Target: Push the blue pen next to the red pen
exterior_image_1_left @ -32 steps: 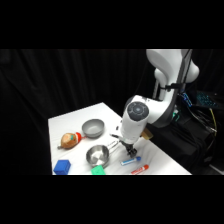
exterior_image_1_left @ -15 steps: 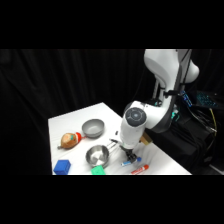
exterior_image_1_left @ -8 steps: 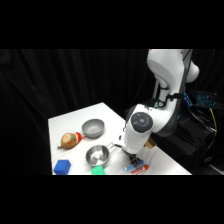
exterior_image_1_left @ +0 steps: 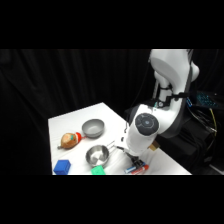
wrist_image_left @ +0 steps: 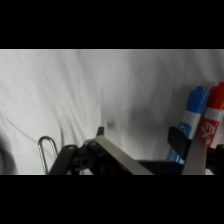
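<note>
In the wrist view the blue pen [wrist_image_left: 194, 116] lies right against the red pen [wrist_image_left: 215, 117], side by side at the right edge, caps pointing the same way. My gripper [wrist_image_left: 139, 135] is open with only white cloth between its fingers. Its right finger [wrist_image_left: 179, 140] overlaps the blue pen's lower end. In the side view the gripper [exterior_image_1_left: 135, 161] is down at the table's front right. The red pen [exterior_image_1_left: 137, 170] shows just below it, and the blue pen shows just left of the red pen.
A steel cup [exterior_image_1_left: 97, 155] stands left of the gripper, its wire handle [wrist_image_left: 45, 150] showing in the wrist view. A grey bowl [exterior_image_1_left: 92, 128], an orange object [exterior_image_1_left: 69, 140], a blue block [exterior_image_1_left: 61, 166] and a green object [exterior_image_1_left: 97, 170] fill the left. The table's front edge [exterior_image_1_left: 165, 170] is close.
The gripper has travelled toward the table's front right corner and sunk lower, ending beside the red pen. The arm's wrist swung right with it.
</note>
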